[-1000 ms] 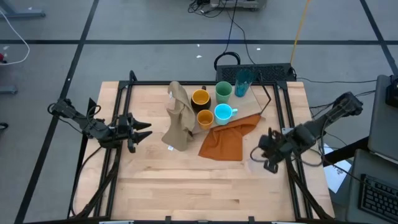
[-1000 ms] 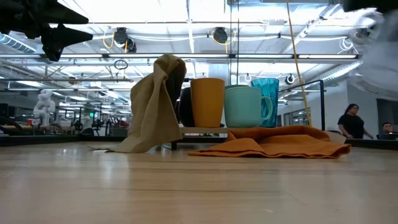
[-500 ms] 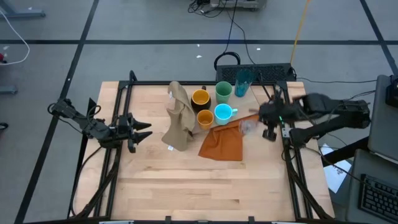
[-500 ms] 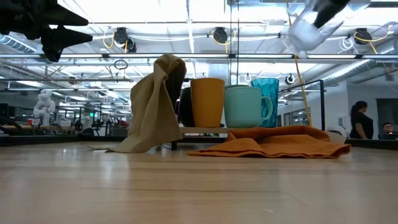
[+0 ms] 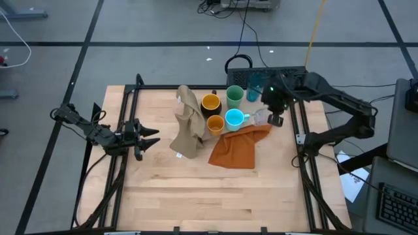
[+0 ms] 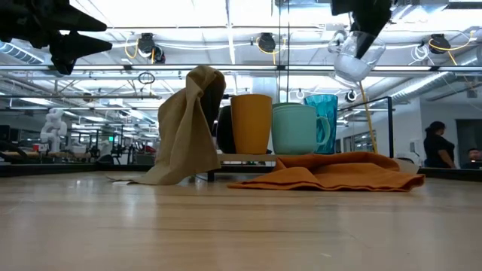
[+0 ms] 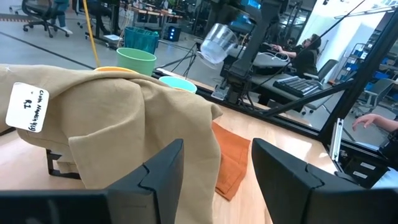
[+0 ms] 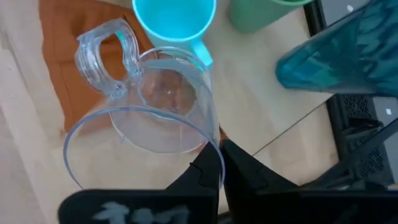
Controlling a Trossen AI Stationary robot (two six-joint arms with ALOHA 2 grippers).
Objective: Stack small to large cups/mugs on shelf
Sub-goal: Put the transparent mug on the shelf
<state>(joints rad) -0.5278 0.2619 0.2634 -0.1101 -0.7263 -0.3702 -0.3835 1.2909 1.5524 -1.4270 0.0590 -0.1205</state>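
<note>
Right now your right pincer (image 8: 219,163) is clamped on the rim of the clear glass mug (image 8: 146,115), high above the cyan mug (image 8: 176,18). Next, I think you lower it gently onto the shelf (image 8: 261,112). Your left pincer (image 5: 151,138) waits apart, near the tan cloth (image 5: 188,123).

Six drinking vessels in all: one clear glass mug (image 8: 146,118) pinched by its rim in the right hand (image 8: 217,165), and five just beyond that hand: one cyan mug (image 5: 234,118), one light green cup (image 5: 235,96), one teal tumbler (image 5: 255,83), one yellow mug (image 5: 210,102) and one orange cup (image 5: 215,124). Two cloths: one tan (image 5: 188,124), one orange (image 5: 236,147). Two robot hands, the left hand (image 5: 151,137) well apart from the vessels.
</note>
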